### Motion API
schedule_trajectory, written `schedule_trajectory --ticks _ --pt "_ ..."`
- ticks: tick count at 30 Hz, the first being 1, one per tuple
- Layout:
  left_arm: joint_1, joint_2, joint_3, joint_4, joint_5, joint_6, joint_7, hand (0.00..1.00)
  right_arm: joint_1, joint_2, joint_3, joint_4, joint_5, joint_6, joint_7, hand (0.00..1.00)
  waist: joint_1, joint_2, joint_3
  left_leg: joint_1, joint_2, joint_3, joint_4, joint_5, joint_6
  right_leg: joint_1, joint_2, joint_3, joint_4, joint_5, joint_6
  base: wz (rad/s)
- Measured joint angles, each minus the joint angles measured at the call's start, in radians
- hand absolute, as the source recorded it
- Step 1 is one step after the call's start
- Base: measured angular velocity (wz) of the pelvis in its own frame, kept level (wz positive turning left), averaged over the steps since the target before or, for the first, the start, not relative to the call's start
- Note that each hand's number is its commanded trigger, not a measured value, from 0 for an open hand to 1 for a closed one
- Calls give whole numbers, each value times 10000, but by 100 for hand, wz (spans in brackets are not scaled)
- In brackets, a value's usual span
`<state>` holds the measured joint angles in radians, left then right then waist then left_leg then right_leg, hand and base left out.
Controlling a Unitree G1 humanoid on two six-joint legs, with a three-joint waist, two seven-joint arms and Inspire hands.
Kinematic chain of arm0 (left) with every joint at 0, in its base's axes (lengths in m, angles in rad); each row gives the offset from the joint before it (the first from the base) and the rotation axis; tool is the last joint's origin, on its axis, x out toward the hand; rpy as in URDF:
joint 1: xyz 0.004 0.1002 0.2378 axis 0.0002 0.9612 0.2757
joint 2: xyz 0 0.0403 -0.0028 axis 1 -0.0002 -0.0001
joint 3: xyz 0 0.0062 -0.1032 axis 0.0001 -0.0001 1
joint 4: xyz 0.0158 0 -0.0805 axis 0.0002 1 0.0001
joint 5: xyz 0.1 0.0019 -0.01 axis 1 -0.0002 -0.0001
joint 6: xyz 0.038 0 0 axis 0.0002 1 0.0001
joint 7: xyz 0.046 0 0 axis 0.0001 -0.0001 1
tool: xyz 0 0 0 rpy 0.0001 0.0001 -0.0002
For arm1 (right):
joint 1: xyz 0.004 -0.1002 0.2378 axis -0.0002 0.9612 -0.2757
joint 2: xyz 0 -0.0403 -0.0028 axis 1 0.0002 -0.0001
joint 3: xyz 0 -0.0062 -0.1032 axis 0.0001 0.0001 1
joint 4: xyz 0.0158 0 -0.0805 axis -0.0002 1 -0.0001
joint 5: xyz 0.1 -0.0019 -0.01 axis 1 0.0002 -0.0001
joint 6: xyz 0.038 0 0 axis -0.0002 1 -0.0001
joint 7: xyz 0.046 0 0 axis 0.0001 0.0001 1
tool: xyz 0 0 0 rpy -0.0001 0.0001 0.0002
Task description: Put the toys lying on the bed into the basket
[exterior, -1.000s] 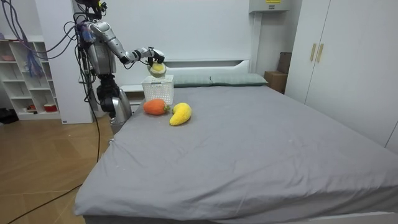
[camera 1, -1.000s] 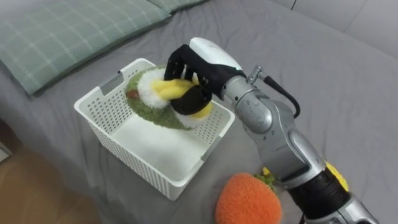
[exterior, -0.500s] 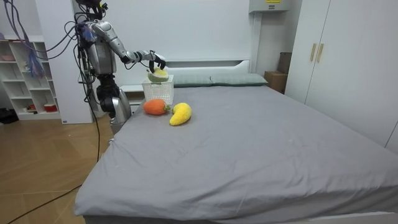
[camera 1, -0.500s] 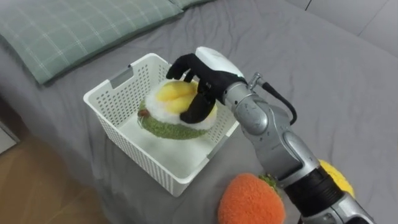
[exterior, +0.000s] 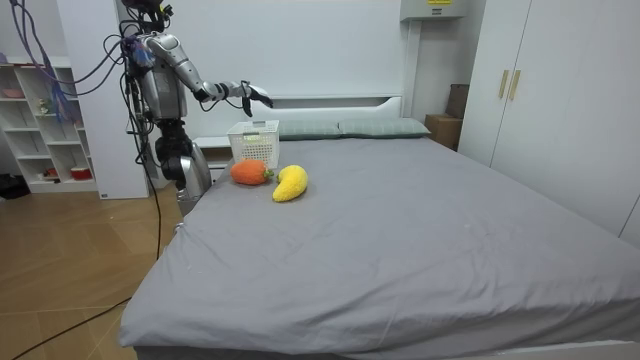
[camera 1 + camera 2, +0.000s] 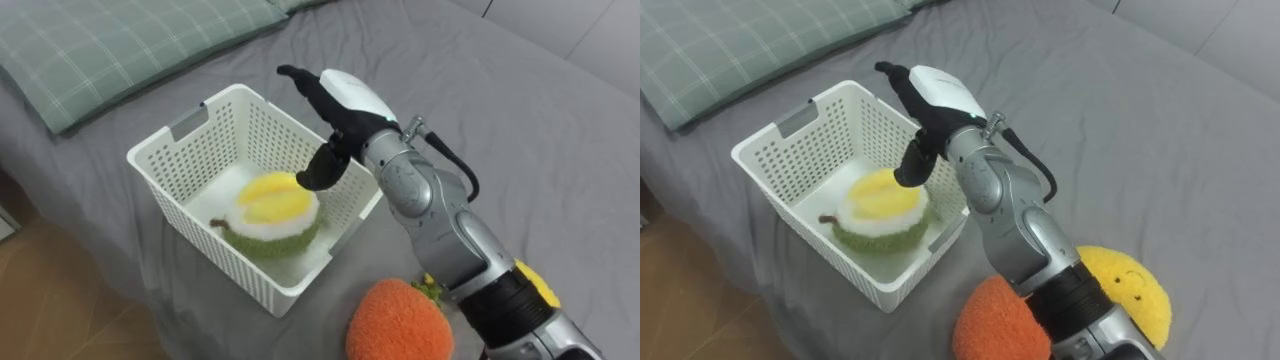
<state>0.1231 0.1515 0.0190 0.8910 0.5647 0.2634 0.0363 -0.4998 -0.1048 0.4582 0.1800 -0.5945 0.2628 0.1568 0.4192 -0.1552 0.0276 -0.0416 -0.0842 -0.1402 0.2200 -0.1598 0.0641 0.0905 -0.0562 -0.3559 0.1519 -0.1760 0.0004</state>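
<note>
A white slatted basket (image 6: pixel 166 183) sits on the grey bed near its edge. Inside it lies a round plush toy (image 6: pixel 270 208), green below, white and yellow on top. My right hand (image 6: pixel 338 98) hovers over the basket's far right rim, open, with straight fingers and nothing in it. The thumb points down toward the toy without touching it. An orange plush toy (image 6: pixel 400 322) lies on the sheet just below the basket's right corner. Beside it, under my forearm, lies a yellow plush toy with a smiling face (image 6: pixel 1127 285). In the room view I stand at the bed's head corner, right hand (image 5: pixel 254 94) stretched above the basket (image 5: pixel 252 142).
A green checked pillow (image 6: pixel 110 50) lies beyond the basket at the upper left. Wooden floor (image 6: pixel 60 310) shows past the bed's edge at the lower left. The room view has shelves (image 5: pixel 40 120) behind me and a white wardrobe (image 5: pixel 540 90) across the bed.
My right hand let go of the green and yellow plush toy, which dropped into the basket. The fingers straightened and the hand moved sideways above the rim.
</note>
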Motion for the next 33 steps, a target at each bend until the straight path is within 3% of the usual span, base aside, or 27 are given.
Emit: schedule_trajectory --ticks 5,21,29,33 --pt "-5 -41 -2 0 6 164 1 0 0 -26 -26 83 0 9 -20 0 -9 2 -1 -9 0 2 0 0 0 -16 2 11 0 0 0 0" --pt "-12 -118 -12 3 149 216 36 0 0 -131 -75 157 91 -6 -159 0 -53 160 12 14 19 74 9 2 -1 -21 22 191 0 0 0 -1" --pt "32 -134 202 2 205 175 36 0 2 -699 -666 161 554 -49 -200 0 -275 293 -29 32 29 150 13 2 1 -20 25 301 8 1 -2 -1" --pt "125 -169 543 14 175 116 30 0 16 -987 -1132 160 975 -122 -407 0 -550 469 -15 238 51 305 -27 8 29 95 19 439 7 3 -3 -11"
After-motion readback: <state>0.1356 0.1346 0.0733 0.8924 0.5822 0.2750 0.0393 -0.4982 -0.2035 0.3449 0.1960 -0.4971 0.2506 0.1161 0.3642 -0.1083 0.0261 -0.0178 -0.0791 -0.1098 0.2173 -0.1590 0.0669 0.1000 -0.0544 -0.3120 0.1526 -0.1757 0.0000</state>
